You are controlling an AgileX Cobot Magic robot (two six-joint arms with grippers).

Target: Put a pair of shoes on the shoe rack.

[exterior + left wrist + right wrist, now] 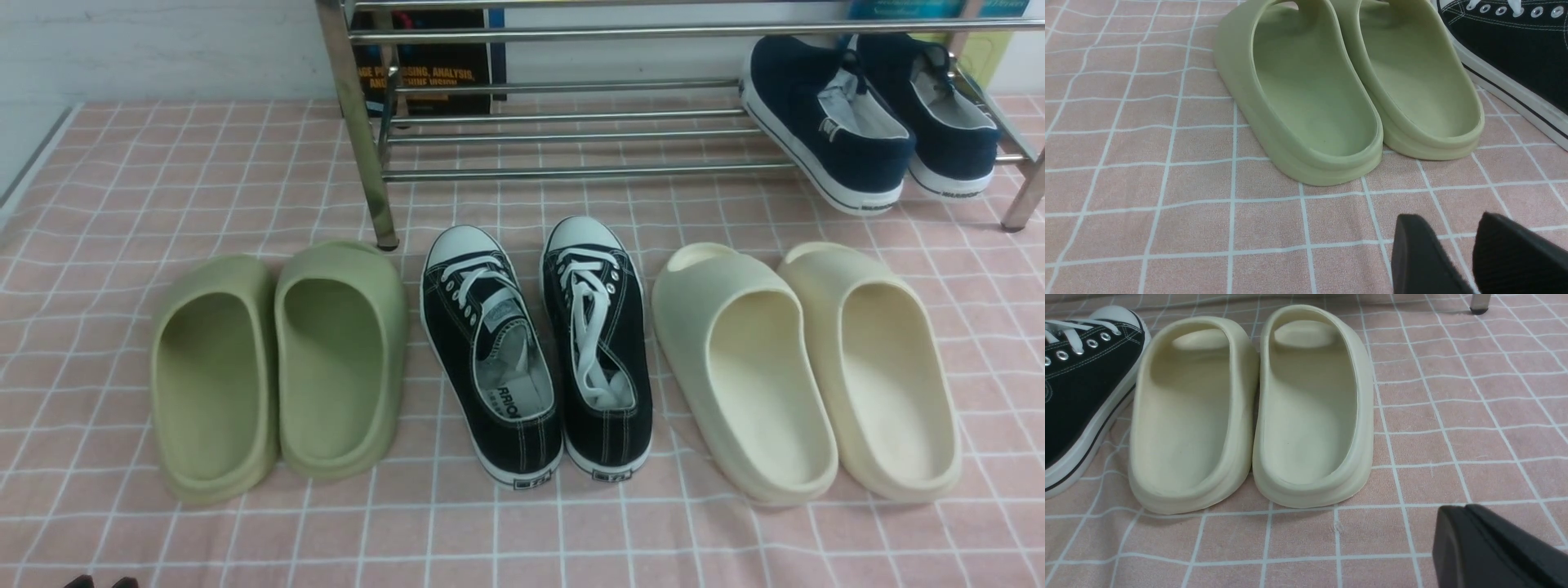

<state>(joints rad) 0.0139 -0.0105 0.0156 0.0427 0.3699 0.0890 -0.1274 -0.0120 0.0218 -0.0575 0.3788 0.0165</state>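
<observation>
The two dark navy slip-on shoes [824,122] [939,114] stand side by side on the lower bars of the chrome shoe rack [571,171], at its right end, heels toward me. My left gripper [1453,232] is low over the cloth, near the heels of the green slides, its fingers a little apart and empty. Its tips just show at the bottom edge of the front view [102,582]. My right gripper [1466,514] is shut on nothing, low over the cloth near the cream slides' heels. It is out of the front view.
On the pink checked cloth [82,245] in front of the rack stand three pairs in a row: green slides [277,367] [1331,90], black lace-up sneakers [531,351], cream slides [808,367] [1249,408]. Books [424,73] lean behind the rack. A rack foot [1478,302] stands beyond the cream slides.
</observation>
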